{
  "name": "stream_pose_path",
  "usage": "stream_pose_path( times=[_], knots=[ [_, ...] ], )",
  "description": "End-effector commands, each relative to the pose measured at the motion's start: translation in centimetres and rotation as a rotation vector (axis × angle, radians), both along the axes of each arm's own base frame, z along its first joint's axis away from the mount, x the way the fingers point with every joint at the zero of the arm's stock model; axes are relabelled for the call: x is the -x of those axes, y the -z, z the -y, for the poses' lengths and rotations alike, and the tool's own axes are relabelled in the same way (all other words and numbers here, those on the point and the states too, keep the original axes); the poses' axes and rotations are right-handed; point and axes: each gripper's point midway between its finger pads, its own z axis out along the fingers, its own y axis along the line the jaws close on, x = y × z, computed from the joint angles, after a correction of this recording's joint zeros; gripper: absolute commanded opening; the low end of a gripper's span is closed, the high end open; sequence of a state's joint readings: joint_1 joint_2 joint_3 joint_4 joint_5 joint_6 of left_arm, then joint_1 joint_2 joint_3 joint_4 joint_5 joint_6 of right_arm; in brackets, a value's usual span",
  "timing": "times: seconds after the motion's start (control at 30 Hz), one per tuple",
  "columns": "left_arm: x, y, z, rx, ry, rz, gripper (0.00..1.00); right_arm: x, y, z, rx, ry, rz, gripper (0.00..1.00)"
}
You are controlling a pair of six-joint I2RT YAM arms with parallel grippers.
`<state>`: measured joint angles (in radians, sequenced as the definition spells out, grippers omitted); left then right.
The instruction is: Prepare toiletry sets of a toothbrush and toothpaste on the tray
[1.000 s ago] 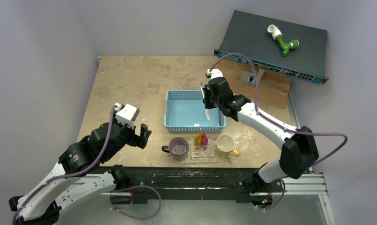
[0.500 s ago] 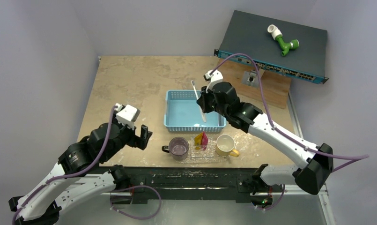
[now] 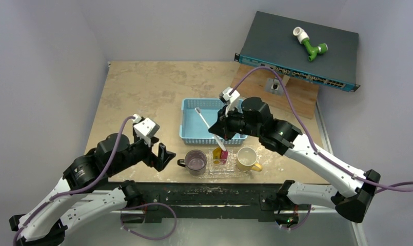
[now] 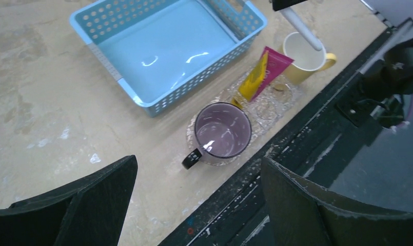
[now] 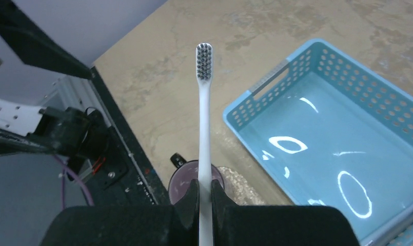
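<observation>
A thin white toothbrush (image 5: 204,128) with grey bristles is pinched in the right gripper (image 5: 204,190) above the tray (image 3: 230,170) at the counter's near edge, its head slanting toward the far-left corner. The right wrist view shows the bristles. The left gripper (image 3: 162,155) hangs spread by the near edge.

The right gripper (image 5: 204,193) pinches a white toothbrush (image 5: 204,118), bristles pointing away. Past it sit a blue basket (image 5: 291,82) and a purple cup (image 5: 179,185).
</observation>
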<state>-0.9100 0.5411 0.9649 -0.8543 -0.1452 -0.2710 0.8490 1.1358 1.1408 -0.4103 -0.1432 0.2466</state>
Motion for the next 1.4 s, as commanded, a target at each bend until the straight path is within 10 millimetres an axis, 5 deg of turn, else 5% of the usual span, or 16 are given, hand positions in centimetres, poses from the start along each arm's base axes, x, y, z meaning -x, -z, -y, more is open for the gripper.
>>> stream_pose_path(
  times=[0.0,0.57,0.87,1.37],
  knots=[
    [2.1,-3.3,3.0,0.144,0.172,-0.012,0.89,4.1,-0.4,-0.4,-0.019,-0.196,0.000,0.00],
    [7.7,-6.8,7.1,0.336,0.515,-0.138,0.89,16.8,0.4,-3.2,-0.162,-0.725,-0.052,0.00],
    [9.1,-7.4,7.5,0.381,0.590,-0.165,0.86,18.5,-0.9,-4.1,-0.225,-0.800,-0.037,0.00],
    [9.8,-6.5,7.7,0.366,0.629,-0.204,0.64,18.5,-1.7,-5.0,-0.246,-0.787,-0.022,0.00]
  ],
)
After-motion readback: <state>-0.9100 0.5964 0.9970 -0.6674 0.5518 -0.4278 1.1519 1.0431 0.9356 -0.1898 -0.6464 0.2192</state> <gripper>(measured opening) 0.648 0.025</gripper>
